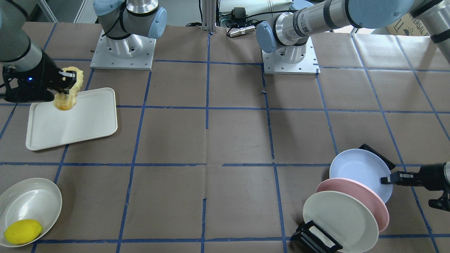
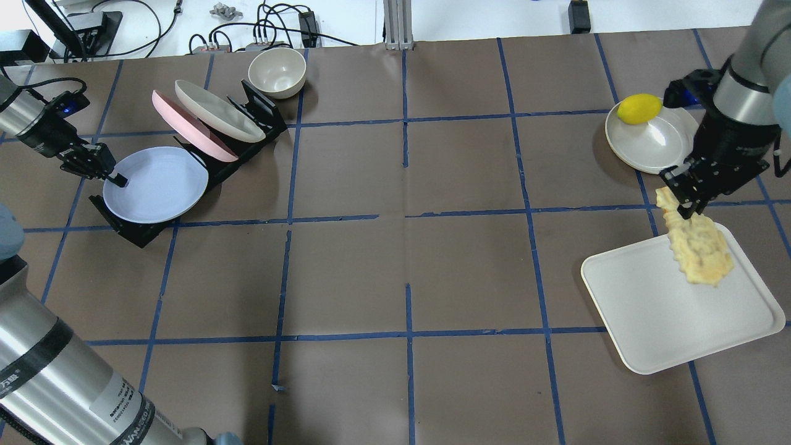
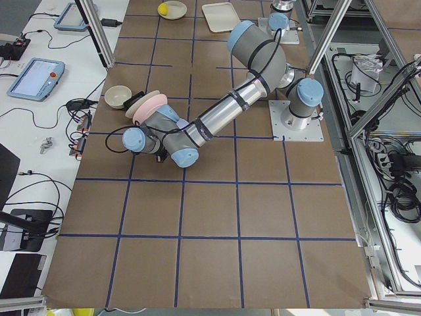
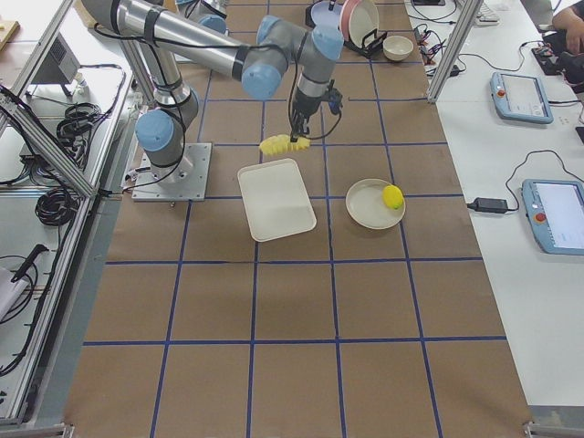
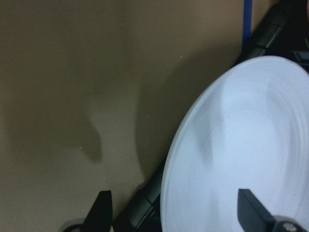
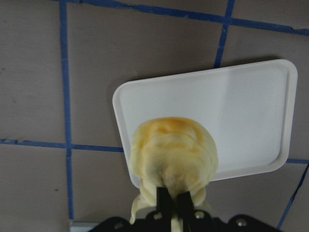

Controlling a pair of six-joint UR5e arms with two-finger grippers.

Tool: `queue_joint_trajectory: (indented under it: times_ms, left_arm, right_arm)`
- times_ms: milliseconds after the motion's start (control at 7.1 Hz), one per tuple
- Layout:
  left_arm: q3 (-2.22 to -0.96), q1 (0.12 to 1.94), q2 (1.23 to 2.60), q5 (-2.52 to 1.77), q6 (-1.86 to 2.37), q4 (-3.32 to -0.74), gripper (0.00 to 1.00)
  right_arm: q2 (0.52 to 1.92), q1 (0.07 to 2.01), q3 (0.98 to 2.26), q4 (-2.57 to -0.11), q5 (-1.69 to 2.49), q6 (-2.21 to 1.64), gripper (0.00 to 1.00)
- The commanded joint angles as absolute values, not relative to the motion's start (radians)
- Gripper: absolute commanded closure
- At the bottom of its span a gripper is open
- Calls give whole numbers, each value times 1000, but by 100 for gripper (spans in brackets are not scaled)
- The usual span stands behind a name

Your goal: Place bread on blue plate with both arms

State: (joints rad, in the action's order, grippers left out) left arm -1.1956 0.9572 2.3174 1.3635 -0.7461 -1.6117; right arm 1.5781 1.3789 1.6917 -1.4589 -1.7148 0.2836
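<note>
1. Over the white tray (image 2: 667, 321), my right gripper (image 2: 685, 207) is pinched tight on one end of the bread (image 2: 701, 253). The loaf dangles clear and the wrist points down.
2. My left gripper (image 2: 108, 176) reaches in level, nearly shut astride the blue plate (image 2: 157, 185) rim in its rack (image 2: 139, 233). I reckon clamping comes next.

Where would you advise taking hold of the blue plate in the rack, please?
Take the blue plate by its thin rim on the side facing away from the pink plate, one finger on each face. It leans in the black rack, so only that outer edge is free; the nearly shut left gripper straddles it there.
</note>
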Motion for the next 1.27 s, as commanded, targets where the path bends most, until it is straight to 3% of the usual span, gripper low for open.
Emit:
queue_joint_trajectory:
  times_ms: [0, 282, 704, 1127]
  left_arm:
    - [-1190, 957, 2298, 1370, -747, -1612, 86]
    - [-1192, 954, 2277, 1402, -758, -1614, 88]
    - [-1239, 960, 2145, 1465, -764, -1679, 90]
    - [-1436, 1011, 1924, 1497, -714, -1698, 90]
  right_arm:
    - [1568, 1672, 1536, -1287, -1689, -103, 88]
    - [1562, 1788, 1545, -1285, -1681, -259, 88]
    - [1568, 1795, 1551, -1285, -1667, -250, 88]
    - [1572, 1793, 1581, -1292, -1669, -209, 88]
